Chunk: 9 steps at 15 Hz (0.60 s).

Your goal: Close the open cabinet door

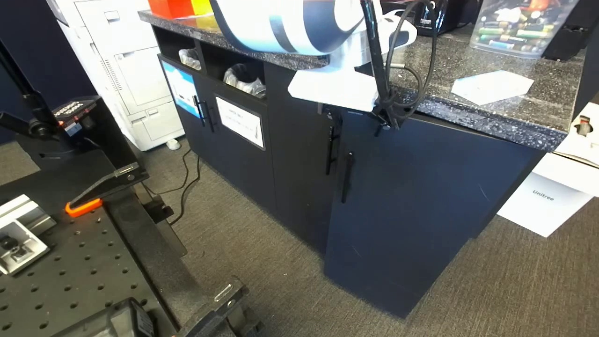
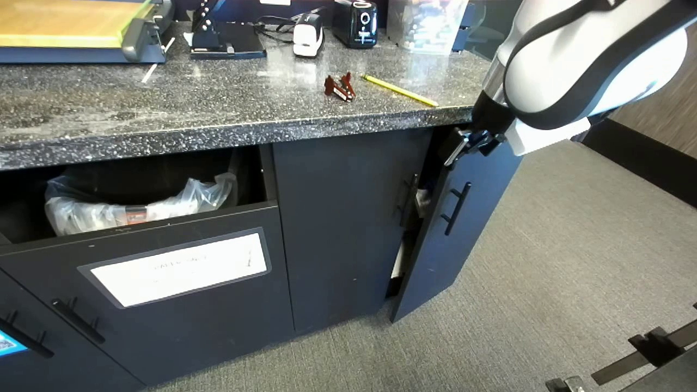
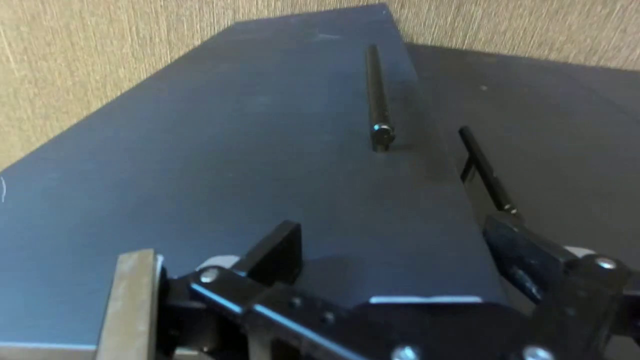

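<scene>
1. "Unitree" on white box (image 1: 545,210), near cabinet door (image 1: 421,210).
2. White label (image 2: 179,267) on cubby front (image 2: 228,321): text too blurred.
3. On counter (image 2: 218,103): staple remover (image 2: 340,88), yellow pencil (image 2: 400,90).
4. The cabinet door hangs ajar below the counter.
5. Gripper (image 3: 395,242) spread apart at its top, free edge between both sides.

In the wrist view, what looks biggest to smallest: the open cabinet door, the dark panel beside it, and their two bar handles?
1. Open cabinet door
2. Dark panel, visible part
3. Door handle and panel handle: too alike to rank
</scene>
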{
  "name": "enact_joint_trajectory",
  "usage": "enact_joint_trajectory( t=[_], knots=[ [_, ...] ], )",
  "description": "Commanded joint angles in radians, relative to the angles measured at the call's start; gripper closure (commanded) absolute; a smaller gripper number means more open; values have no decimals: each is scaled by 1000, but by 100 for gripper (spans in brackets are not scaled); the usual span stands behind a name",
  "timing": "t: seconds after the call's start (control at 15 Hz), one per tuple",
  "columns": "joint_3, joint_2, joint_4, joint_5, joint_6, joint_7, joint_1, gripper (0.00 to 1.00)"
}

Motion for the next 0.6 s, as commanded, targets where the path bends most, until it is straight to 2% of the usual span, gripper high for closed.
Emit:
enact_joint_trajectory(
  t=[0.0, 0.07, 0.13, 0.27, 0.53],
  knots=[
    [-154, 96, 20, -8, 243, 122, 107, 0],
    [-215, 110, 4, 7, 307, 163, 158, 0],
    [-243, 104, -24, 38, 318, 182, 190, 0],
    [-193, 31, -129, 51, 190, 142, 173, 0],
    [-118, -127, -360, 17, 66, 41, 108, 0]
  ],
)
